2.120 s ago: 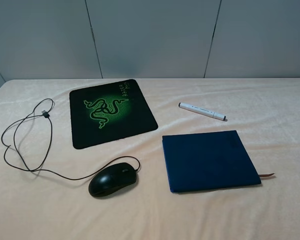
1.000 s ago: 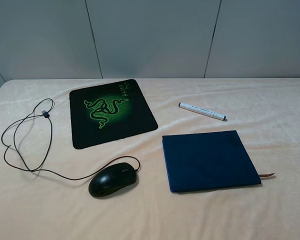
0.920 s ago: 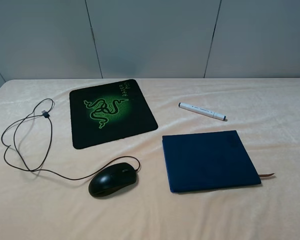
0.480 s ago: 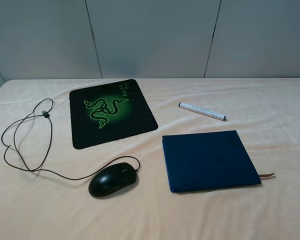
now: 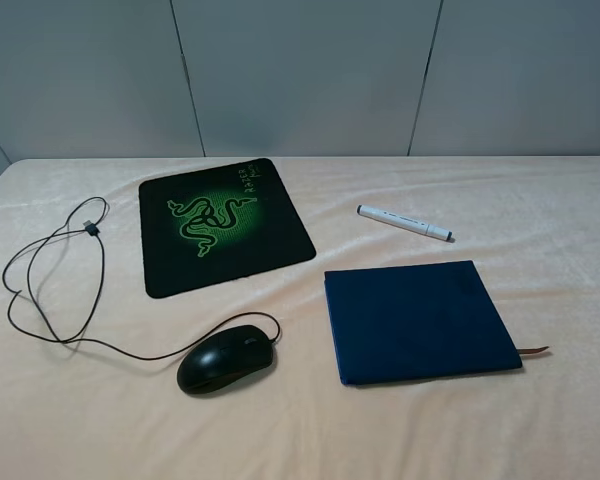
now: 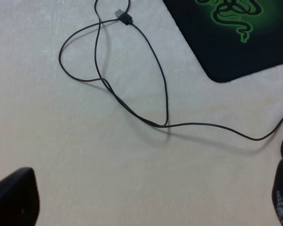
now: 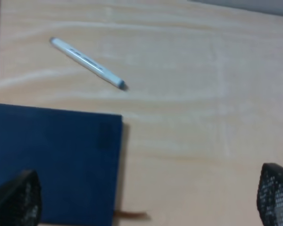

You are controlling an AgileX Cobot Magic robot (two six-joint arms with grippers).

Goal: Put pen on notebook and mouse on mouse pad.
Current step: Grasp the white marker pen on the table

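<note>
Nothing on the desk has moved; left fingers (image 6: 12, 200) and right fingers (image 7: 16, 202) hover spread wide.

The mouse pad (image 5: 223, 226) is black, with a bright green three-snake emblem on a green glow and small green lettering along one edge. The mouse (image 5: 226, 359) is glossy black, and its cable (image 6: 167, 108) is black too. The pen (image 5: 405, 222) is white with dark print and dark tips. The notebook (image 5: 420, 320) is plain navy blue, its ribbon bookmark (image 5: 535, 350) brown. The desk (image 5: 540, 230) is pale cream-peach.
</note>
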